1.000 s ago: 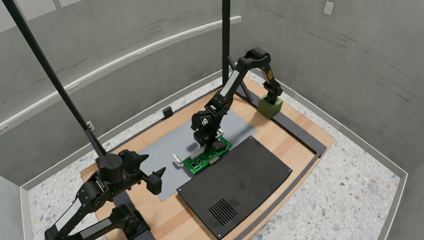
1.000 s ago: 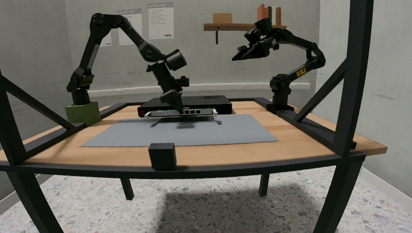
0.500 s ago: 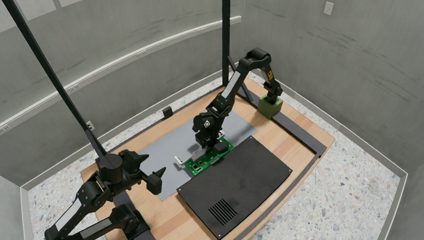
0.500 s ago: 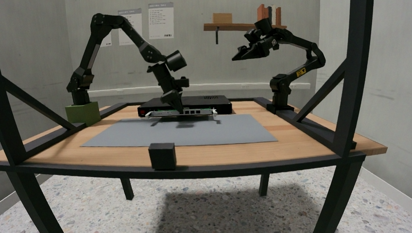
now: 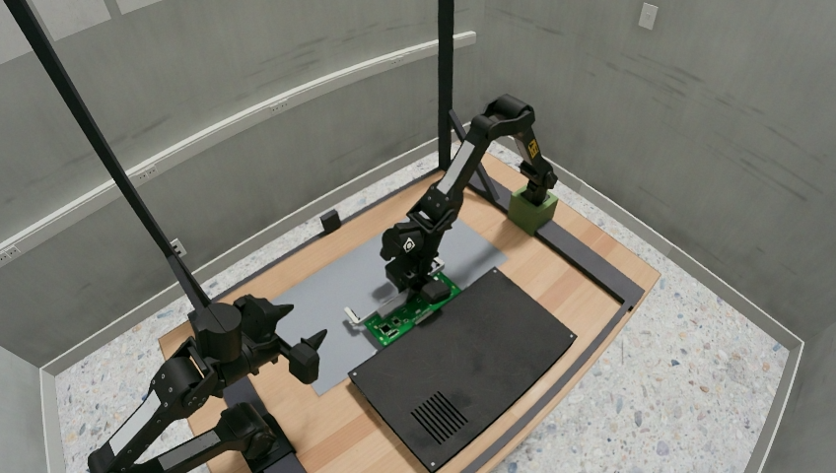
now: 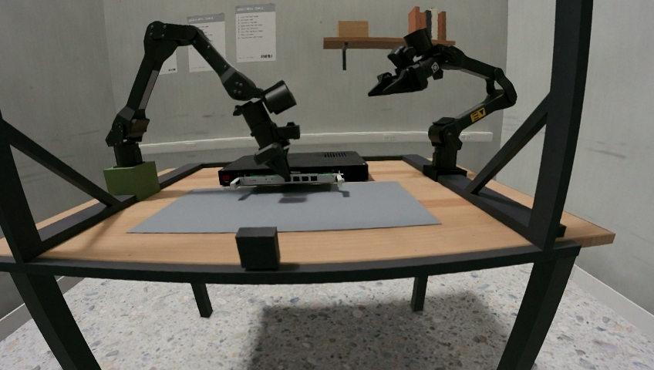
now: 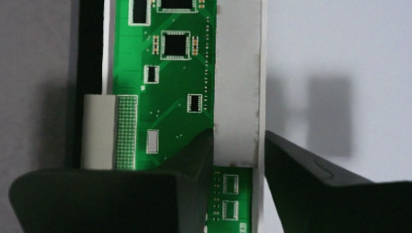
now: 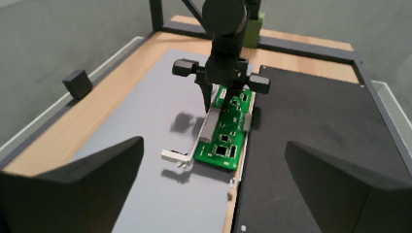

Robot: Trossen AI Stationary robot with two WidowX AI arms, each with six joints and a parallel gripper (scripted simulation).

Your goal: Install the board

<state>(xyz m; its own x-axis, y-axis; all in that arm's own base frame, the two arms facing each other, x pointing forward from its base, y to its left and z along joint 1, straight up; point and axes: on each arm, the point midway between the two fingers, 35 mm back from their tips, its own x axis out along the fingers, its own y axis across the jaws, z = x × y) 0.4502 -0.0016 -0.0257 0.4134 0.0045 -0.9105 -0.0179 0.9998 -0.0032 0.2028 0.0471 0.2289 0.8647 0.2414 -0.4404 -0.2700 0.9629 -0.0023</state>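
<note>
The green board (image 5: 410, 310) lies component side up, held just above the grey mat, with its far edge at the front opening of the black enclosure (image 5: 469, 357). I cannot tell how deep it sits. My left gripper (image 5: 419, 287) is shut on the board's grey front panel (image 7: 235, 97), which shows between the fingers in the left wrist view (image 7: 238, 155). A white lever (image 5: 352, 315) at one panel end points out from the panel, away from the enclosure, as the right wrist view (image 8: 174, 155) also shows. The other lever is mostly hidden by the arm. My right gripper (image 6: 380, 87) is open and empty, high above the bench.
The enclosure (image 6: 293, 167) stands flat on the wooden bench, behind the grey mat (image 6: 288, 208). A small black block (image 6: 257, 247) sits at the bench's edge. A green block (image 6: 132, 179) carries the left arm's base. Black frame posts stand at the corners.
</note>
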